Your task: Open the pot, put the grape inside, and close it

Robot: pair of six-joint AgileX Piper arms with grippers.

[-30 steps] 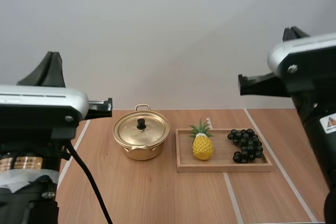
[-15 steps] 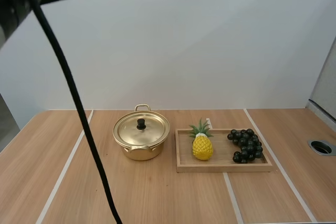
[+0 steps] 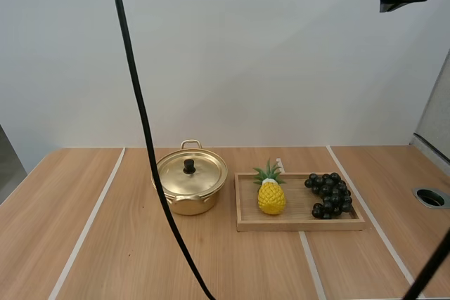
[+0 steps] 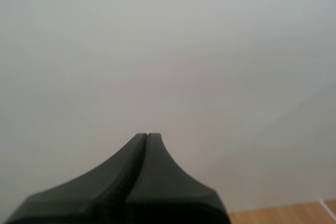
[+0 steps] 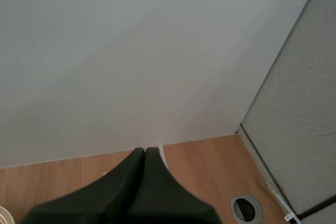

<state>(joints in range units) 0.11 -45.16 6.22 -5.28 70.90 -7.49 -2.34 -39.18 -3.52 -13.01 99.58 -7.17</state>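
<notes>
**Hands shut on nothing and held high; pot lies to the left, grapes to the right**

Fingers of the left hand (image 4: 147,136) lie pressed together as one dark wedge with nothing between them, aimed at the wall with the surface (image 3: 126,265) far below. The right hand (image 5: 145,150) is the same: closed, empty, well above the wood.

Down on the surface, the pot (image 3: 190,187) stands left of centre, its lid (image 3: 191,173) on and the black knob (image 3: 189,166) upright in the middle. At the pot's 3 o'clock, just beside it, is the wooden tray (image 3: 302,225), long axis running 9 to 3. A pineapple (image 3: 271,198) sits at its 9 o'clock end. The grapes (image 3: 329,194) lie at the 3 o'clock end, the bunch running roughly 12 to 6.

My judgement: the lid comes first, and the left arm is nearer the knob, while the right arm is nearer the grapes. Both must descend a long way.
</notes>
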